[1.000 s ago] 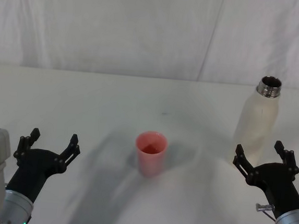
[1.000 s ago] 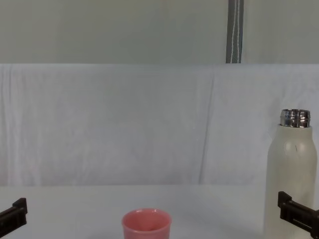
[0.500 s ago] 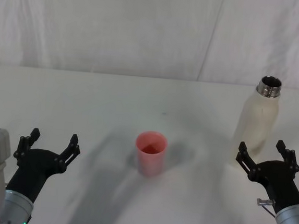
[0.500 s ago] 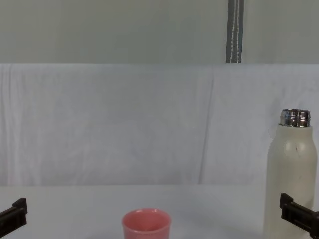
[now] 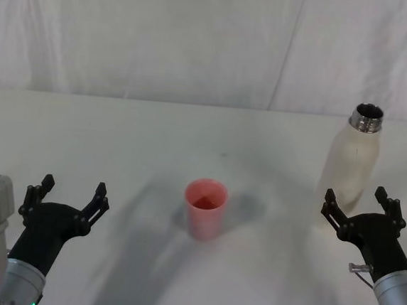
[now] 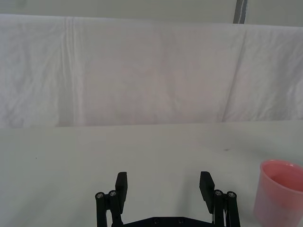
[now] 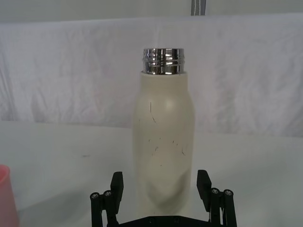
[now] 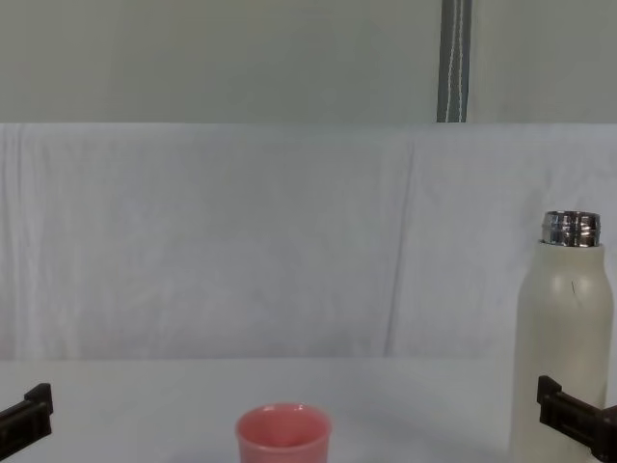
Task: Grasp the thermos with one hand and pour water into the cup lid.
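The thermos (image 5: 350, 164) (image 7: 164, 142) (image 8: 563, 338) stands upright at the right of the table, cream-white with an uncapped chrome neck. My right gripper (image 5: 361, 208) (image 7: 160, 185) is open just in front of its base, one finger on each side, not touching it. The pink cup lid (image 5: 205, 208) (image 8: 283, 435) (image 6: 278, 193) stands upright near the table's middle. At the near left, well away from the cup lid, my left gripper (image 5: 68, 196) (image 6: 163, 184) hangs open and holds nothing.
A white cloth rises as a backdrop behind the table. A grey pole (image 8: 454, 60) stands behind the backdrop. Bare table lies between the cup lid and the thermos.
My right gripper drifted slightly forward and to the right toward the thermos base. The left arm, the cup lid and the thermos stayed where they were.
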Robot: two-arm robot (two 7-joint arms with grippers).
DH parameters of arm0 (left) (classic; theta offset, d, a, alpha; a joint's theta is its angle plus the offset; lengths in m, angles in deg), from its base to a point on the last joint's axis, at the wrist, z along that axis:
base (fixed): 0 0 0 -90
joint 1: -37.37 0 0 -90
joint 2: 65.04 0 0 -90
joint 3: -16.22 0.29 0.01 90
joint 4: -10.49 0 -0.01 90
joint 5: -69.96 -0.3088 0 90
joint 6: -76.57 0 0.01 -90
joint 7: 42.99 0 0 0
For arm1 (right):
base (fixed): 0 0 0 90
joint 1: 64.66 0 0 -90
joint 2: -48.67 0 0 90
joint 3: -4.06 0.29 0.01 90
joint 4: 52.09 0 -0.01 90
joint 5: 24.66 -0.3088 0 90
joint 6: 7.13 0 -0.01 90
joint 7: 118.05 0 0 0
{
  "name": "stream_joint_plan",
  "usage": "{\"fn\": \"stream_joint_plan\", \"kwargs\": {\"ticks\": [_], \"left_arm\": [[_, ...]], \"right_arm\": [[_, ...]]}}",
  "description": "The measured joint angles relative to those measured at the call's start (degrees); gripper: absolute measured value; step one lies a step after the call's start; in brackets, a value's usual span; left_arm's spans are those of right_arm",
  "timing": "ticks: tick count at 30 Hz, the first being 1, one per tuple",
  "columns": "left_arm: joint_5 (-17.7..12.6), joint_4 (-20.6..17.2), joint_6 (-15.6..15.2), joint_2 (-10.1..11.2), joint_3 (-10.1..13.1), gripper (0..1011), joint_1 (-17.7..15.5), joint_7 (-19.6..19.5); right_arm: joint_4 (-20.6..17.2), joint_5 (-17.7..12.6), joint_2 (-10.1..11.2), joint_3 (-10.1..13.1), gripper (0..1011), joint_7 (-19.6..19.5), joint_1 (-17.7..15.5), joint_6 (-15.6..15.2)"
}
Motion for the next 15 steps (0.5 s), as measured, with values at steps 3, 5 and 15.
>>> {"fn": "stream_joint_plan", "kwargs": {"ticks": [3, 5, 15], "left_arm": [[0.0, 0.0, 0.0, 0.0, 0.0, 1001, 0.0, 0.0], [0.0, 0.0, 0.0, 0.0, 0.0, 1001, 0.0, 0.0], [0.0, 0.0, 0.0, 0.0, 0.0, 1001, 0.0, 0.0]], "right_arm": [[0.8, 0.1, -0.2, 0.1, 1001, 0.2, 0.5, 0.0], [1.2, 0.1, -0.3, 0.2, 1002, 0.3, 0.8, 0.0], [3.9, 0.3, -0.5, 0.4, 1002, 1.0, 2.9, 0.1]]}}
